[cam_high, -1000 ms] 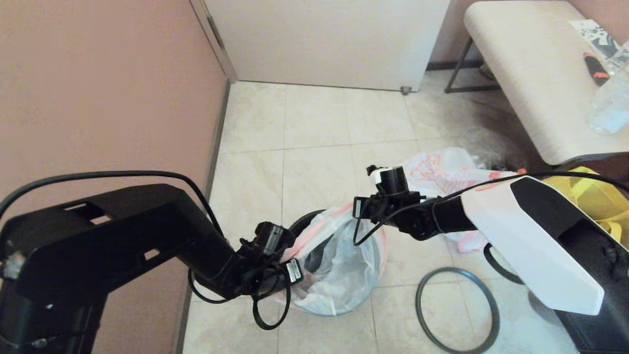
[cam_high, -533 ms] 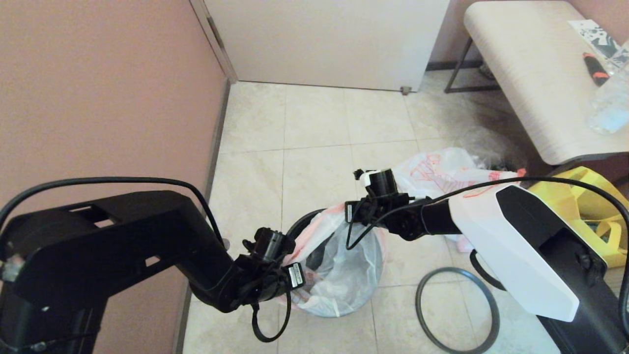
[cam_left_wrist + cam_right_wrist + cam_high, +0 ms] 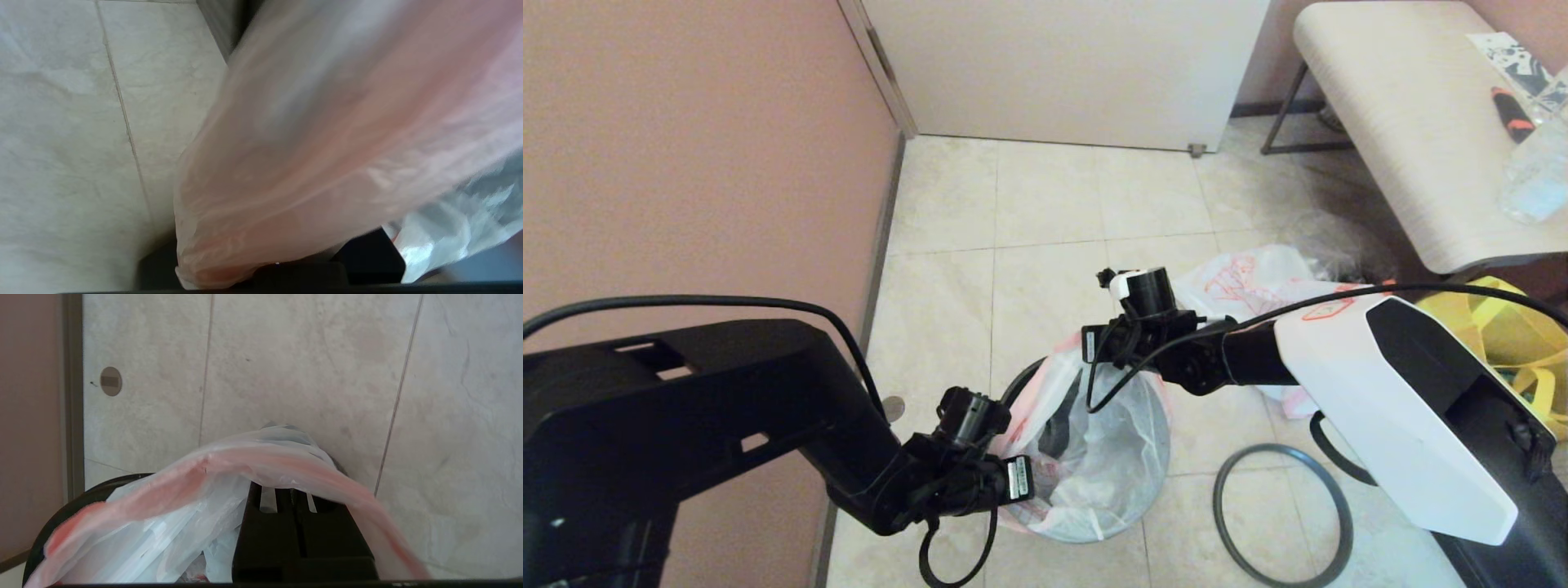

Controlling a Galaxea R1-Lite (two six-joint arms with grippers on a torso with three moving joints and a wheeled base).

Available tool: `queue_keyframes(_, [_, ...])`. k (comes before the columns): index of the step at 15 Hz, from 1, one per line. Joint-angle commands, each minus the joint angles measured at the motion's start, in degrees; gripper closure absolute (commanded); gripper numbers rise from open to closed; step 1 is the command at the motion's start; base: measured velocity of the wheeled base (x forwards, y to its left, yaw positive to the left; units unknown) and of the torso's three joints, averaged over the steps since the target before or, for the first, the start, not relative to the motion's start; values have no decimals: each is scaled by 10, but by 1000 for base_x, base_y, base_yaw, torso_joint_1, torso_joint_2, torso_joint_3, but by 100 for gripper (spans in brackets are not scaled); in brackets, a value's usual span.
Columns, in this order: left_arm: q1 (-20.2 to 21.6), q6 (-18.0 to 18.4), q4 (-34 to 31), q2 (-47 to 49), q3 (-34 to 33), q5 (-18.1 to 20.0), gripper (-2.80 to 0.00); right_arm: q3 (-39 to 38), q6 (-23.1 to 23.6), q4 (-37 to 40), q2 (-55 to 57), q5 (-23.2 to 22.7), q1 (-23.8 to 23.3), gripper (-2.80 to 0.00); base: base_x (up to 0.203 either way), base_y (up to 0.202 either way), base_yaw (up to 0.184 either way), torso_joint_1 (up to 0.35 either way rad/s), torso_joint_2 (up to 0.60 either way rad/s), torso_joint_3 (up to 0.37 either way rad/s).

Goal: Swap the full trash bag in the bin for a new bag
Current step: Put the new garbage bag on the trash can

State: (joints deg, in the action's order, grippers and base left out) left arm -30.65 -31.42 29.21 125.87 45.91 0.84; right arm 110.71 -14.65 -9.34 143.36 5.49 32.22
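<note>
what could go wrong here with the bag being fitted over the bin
1. The new bag is thin film stretched between the left gripper and right gripper; pulling further apart could tear it or slip it free.
2. The grey hoop lies on the floor, so nothing clamps the bag to the bin; once released it may sag inside.

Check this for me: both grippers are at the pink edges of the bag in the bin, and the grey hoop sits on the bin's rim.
One thing is wrong: the grey hoop is not on the bin. The head view shows it lying flat on the floor to the bin's right. The left gripper and right gripper are at the bag edges, as stated.
</note>
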Motion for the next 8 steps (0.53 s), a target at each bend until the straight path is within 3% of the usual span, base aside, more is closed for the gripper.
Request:
queue_keyframes(1, [-3, 2, 1, -5, -8, 1, 0, -1, 7, -4, -6, 1, 1, 0, 0, 0, 0, 0, 0, 0])
queue_keyframes(4, [-12, 27, 1, 1, -17, 1, 0, -39, 6, -1, -23, -14, 0, 0, 0, 0, 0, 0, 0, 0])
queue_keyframes(6, [-13, 28, 2, 3, -17, 1, 0, -85, 8, 13, -52, -55, 3, 0, 0, 0, 0, 0, 0, 0])
queue_keyframes(8, [-13, 29, 1, 2, -20, 1, 0, -91, 13, 42, -56, -65, 9, 0, 0, 0, 0, 0, 0, 0])
